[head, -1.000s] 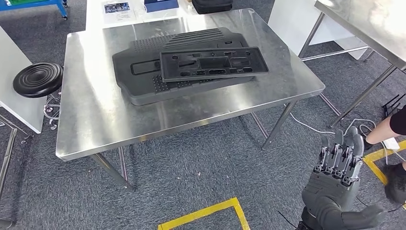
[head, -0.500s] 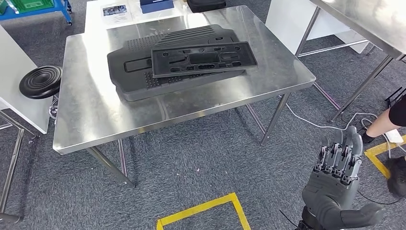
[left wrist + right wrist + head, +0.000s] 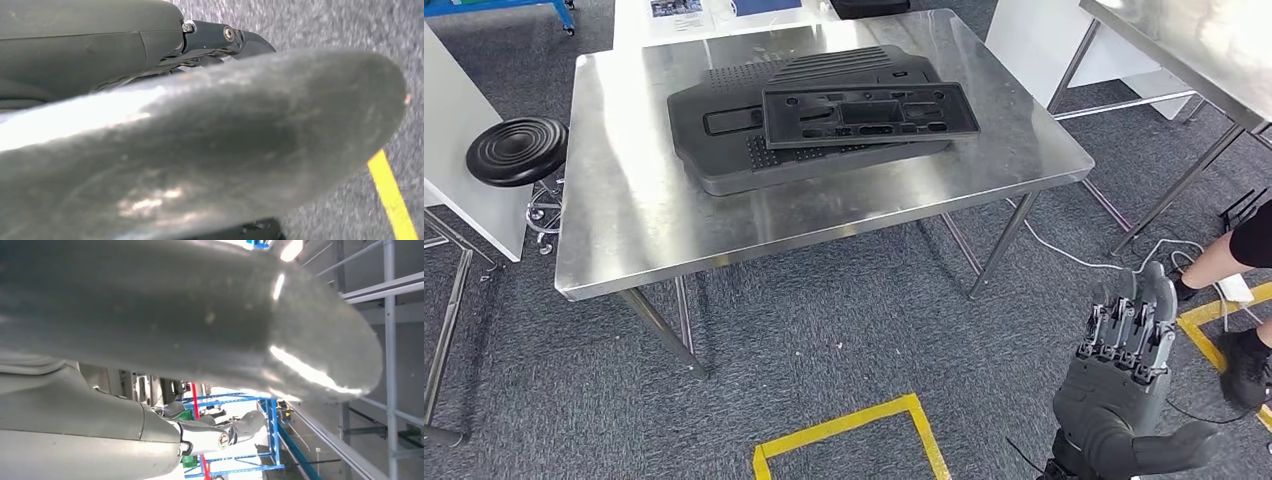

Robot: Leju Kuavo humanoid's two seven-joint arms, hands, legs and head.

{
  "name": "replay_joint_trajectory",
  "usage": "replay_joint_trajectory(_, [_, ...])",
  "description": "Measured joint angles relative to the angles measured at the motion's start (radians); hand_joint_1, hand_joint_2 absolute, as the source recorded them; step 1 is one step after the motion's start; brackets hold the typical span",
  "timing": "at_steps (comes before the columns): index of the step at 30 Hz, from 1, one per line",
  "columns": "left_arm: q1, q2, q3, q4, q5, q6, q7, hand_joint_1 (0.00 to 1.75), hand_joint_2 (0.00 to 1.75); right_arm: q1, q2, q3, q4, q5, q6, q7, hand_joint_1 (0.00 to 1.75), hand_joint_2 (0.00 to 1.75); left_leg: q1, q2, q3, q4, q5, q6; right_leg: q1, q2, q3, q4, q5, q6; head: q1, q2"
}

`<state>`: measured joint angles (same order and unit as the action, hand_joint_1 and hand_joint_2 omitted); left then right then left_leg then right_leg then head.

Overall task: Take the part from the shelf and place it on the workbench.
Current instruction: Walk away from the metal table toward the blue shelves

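Judging the placement done, with both dark parts (image 3: 824,120) stacked on the workbench (image 3: 624,215), we hold our right hand (image 3: 1124,385) empty, fingers extended, low beside it, ready to return to the shelf.

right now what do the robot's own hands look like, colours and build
In the head view, the right hand has a dark grey moulded palm and thick thumb, with slimmer fingers showing silvery metal linkages. The left hand is a blurred, glossy dark grey thumb with a black bolted finger link.
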<state>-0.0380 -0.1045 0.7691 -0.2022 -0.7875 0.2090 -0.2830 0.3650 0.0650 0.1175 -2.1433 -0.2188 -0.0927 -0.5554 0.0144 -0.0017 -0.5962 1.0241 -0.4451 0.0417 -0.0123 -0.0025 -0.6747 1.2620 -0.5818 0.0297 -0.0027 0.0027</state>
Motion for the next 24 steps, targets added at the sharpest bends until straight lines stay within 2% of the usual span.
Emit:
replay_joint_trajectory(1, [0.0, 0.0, 0.0, 0.0, 0.0, 0.0, 0.0, 0.0, 0.0, 0.0, -0.001, 0.0, 0.001, 0.0, 0.0, 0.0, 0.0, 0.0, 0.0, 0.0, -0.007, 0.0, 0.005, -0.001, -0.001, 0.0, -0.002, 0.019, -0.006, 0.005, 0.0, 0.0])
replay_joint_trajectory(2, [0.0, -0.001, 0.0, 0.0, 0.0, 0.0, 0.0, 0.0, 0.0, 0.0, -0.002, 0.0, 0.002, 0.0, 0.0, 0.0, 0.0, 0.0, 0.0, 0.0, -0.012, 0.0, 0.01, -0.002, -0.002, 0.0, 0.018, -0.006, 0.004, 0.013, 0.0, 0.0])
replay_joint_trajectory(4, [0.0, -0.002, 0.0, 0.0, -0.001, 0.0, 0.0, 0.0, 0.0, 0.0, -0.003, 0.0, 0.003, 0.0, 0.0, 0.0, 0.0, 0.0, 0.0, -0.001, -0.02, 0.0, 0.02, -0.008, -0.002, 0.0, 0.107, -0.152, 0.046, 0.027, 0.0, 0.0])
replay_joint_trajectory(5, [0.0, -0.003, 0.0, 0.0, -0.002, 0.0, 0.0, 0.0, 0.0, 0.0, -0.003, 0.0, 0.003, 0.0, 0.0, 0.001, 0.0, 0.0, -0.001, -0.002, -0.022, 0.0, 0.024, -0.013, 0.0, 0.0, 0.145, -0.221, 0.064, 0.027, 0.0, 0.0])
replay_joint_trajectory(6, [0.0, -0.003, 0.0, 0.0, -0.003, 0.0, 0.0, 0.0, 0.0, 0.0, -0.003, 0.0, 0.004, 0.0, 0.0, 0.001, 0.0, 0.0, -0.003, -0.002, -0.024, 0.0, 0.028, -0.019, 0.002, 0.001, 0.168, -0.265, 0.076, 0.023, 0.0, 0.0])
replay_joint_trajectory(7, [0.0, -0.003, 0.0, 0.0, -0.004, 0.0, 0.0, 0.0, 0.0, 0.0, -0.003, 0.0, 0.004, 0.001, 0.0, 0.002, 0.0, 0.0, -0.004, -0.002, -0.024, -0.001, 0.032, -0.025, 0.006, 0.001, 0.173, -0.282, 0.081, 0.016, -0.001, 0.0])
replay_joint_trajectory(8, [0.0, -0.003, 0.0, 0.0, -0.005, 0.0, 0.0, 0.0, 0.0, 0.001, -0.004, 0.001, 0.005, 0.001, 0.0, 0.003, 0.0, 0.0, -0.004, -0.002, -0.024, -0.003, 0.037, -0.031, 0.009, 0.002, 0.169, -0.28, 0.086, 0.008, -0.001, 0.0])
replay_joint_trajectory(10, [0.002, -0.003, 0.0, 0.0, -0.005, 0.0, 0.0, 0.0, 0.0, 0.002, -0.005, 0.002, 0.005, 0.002, 0.001, 0.004, 0.0, 0.0, -0.001, -0.002, -0.029, 0.0, 0.035, -0.043, 0.006, 0.001, 0.165, -0.283, 0.098, -0.008, -0.002, 0.0])
replay_joint_trajectory(11, [0.003, -0.003, 0.0, 0.0, -0.005, 0.0, 0.0, 0.0, 0.0, 0.002, -0.006, 0.002, 0.005, 0.003, 0.001, 0.004, 0.0, 0.0, 0.0, -0.002, -0.037, 0.018, 0.016, -0.048, 0.003, 0.001, 0.165, -0.285, 0.105, -0.017, -0.002, 0.0])
replay_joint_trajectory(13, [0.004, -0.003, 0.0, 0.0, -0.005, 0.0, 0.0, 0.0, 0.0, 0.002, -0.006, 0.005, 0.005, 0.003, 0.001, 0.004, 0.0, 0.0, 0.001, -0.002, -0.075, 0.114, -0.06, -0.054, 0.0, -0.001, 0.16, -0.285, 0.116, -0.028, -0.004, 0.0])
replay_joint_trajectory(14, [0.004, -0.004, 0.0, 0.0, -0.006, 0.0, 0.0, 0.0, 0.0, 0.003, -0.006, 0.006, 0.006, 0.003, 0.001, 0.004, 0.0, 0.0, 0.001, -0.002, -0.098, 0.182, -0.1, -0.057, 0.001, -0.002, 0.154, -0.284, 0.12, -0.032, -0.004, 0.0])
replay_joint_trajectory(15, [0.004, -0.004, 0.0, 0.0, -0.006, 0.0, 0.0, 0.0, 0.0, 0.003, -0.006, 0.007, 0.006, 0.004, 0.001, 0.004, 0.0, 0.0, 0.001, -0.002, -0.116, 0.239, -0.127, -0.059, 0.003, -0.002, 0.149, -0.282, 0.123, -0.033, -0.004, 0.0])
replay_joint_trajectory(16, [0.005, -0.004, 0.0, 0.0, -0.006, 0.0, 0.0, 0.0, 0.0, 0.003, -0.006, 0.007, 0.007, 0.004, 0.001, 0.004, 0.0, 0.0, 0.001, -0.002, -0.119, 0.269, -0.136, -0.06, 0.004, -0.002, 0.143, -0.279, 0.125, -0.032, -0.004, 0.0])
replay_joint_trajectory(17, [0.005, -0.004, 0.0, 0.0, -0.006, 0.0, 0.001, 0.0, 0.0, 0.004, -0.006, 0.008, 0.008, 0.004, 0.001, 0.004, 0.0, 0.0, 0.001, -0.002, -0.102, 0.258, -0.126, -0.059, 0.005, -0.002, 0.138, -0.275, 0.127, -0.032, -0.004, 0.0])
replay_joint_trajectory(18, [0.005, -0.004, 0.0, 0.0, -0.006, 0.0, 0.001, 0.0, 0.0, 0.004, -0.006, 0.008, 0.009, 0.004, 0.001, 0.004, 0.0, 0.0, 0.001, -0.002, -0.066, 0.211, -0.102, -0.058, 0.005, -0.001, 0.135, -0.271, 0.127, -0.031, -0.004, 0.0])
replay_joint_trajectory(20, [0.004, -0.003, 0.0, 0.0, -0.006, 0.0, 0.001, 0.0, 0.0, 0.004, -0.006, 0.009, 0.009, 0.004, 0.001, 0.004, 0.0, 0.0, 0.0, -0.003, 0.018, 0.078, -0.06, -0.051, 0.008, -0.001, 0.13, -0.261, 0.127, -0.028, -0.004, 0.0])
replay_joint_trajectory(21, [0.003, -0.003, 0.001, 0.0, -0.006, 0.0, 0.001, 0.0, 0.0, 0.004, -0.006, 0.01, 0.009, 0.004, 0.001, 0.004, 0.0, 0.0, -0.002, -0.003, 0.042, 0.035, -0.05, -0.047, 0.01, -0.001, 0.127, -0.257, 0.128, -0.025, -0.003, 0.0])
replay_joint_trajectory(22, [0.002, -0.002, 0.001, 0.0, -0.006, 0.0, 0.001, 0.0, 0.0, 0.004, -0.006, 0.011, 0.009, 0.004, 0.001, 0.004, 0.0, 0.0, -0.004, -0.003, 0.05, 0.014, -0.048, -0.042, 0.012, -0.001, 0.123, -0.255, 0.13, -0.019, -0.003, 0.0])
replay_joint_trajectory(24, [0.002, -0.003, 0.002, 0.0, -0.006, 0.0, 0.001, 0.0, 0.0, 0.004, -0.006, 0.013, 0.009, 0.005, 0.001, 0.004, 0.0, 0.0, -0.008, -0.003, 0.043, 0.01, -0.04, -0.03, 0.011, -0.001, 0.116, -0.257, 0.137, -0.006, -0.003, 0.0])
